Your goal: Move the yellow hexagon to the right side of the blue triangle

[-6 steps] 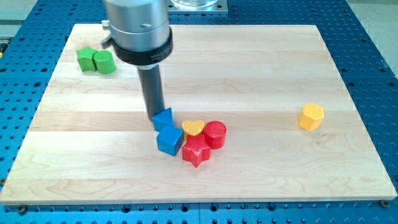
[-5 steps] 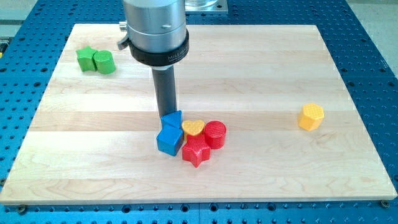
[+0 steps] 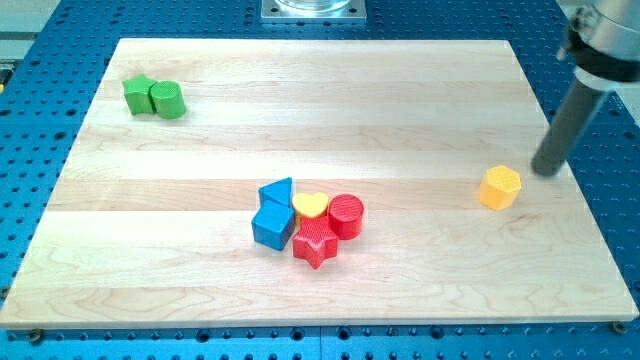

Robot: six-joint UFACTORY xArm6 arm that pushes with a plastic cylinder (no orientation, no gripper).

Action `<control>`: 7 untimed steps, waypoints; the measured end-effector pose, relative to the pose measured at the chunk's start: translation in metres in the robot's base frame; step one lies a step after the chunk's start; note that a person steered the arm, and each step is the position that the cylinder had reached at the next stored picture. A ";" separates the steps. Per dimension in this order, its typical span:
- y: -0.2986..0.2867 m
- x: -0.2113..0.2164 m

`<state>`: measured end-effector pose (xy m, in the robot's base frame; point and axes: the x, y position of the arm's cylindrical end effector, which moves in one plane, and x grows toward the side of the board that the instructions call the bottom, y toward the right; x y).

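We work on a pale wooden board (image 3: 330, 100) with no pincer at all, so nothing opens or grips; our dark rod ends in my tip (image 3: 545, 171). In the lower centre the blue plastic triangle (image 3: 276, 192) touches a clustered group. The small yellow plastic hexagon (image 3: 500, 187) sits alone at right, just lower-left of my tip. It looks light, rigid and slick; we judge a push on its right face best.

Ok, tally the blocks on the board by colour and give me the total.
Green: 2, green star and green cylinder
Blue: 2, blue triangle and blue cube
Yellow: 2, yellow heart and yellow hexagon
Red: 2, red cylinder and red star
Total: 8
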<state>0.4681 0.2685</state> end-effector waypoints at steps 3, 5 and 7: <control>-0.107 -0.006; -0.206 -0.014; -0.199 -0.025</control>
<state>0.4431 0.0691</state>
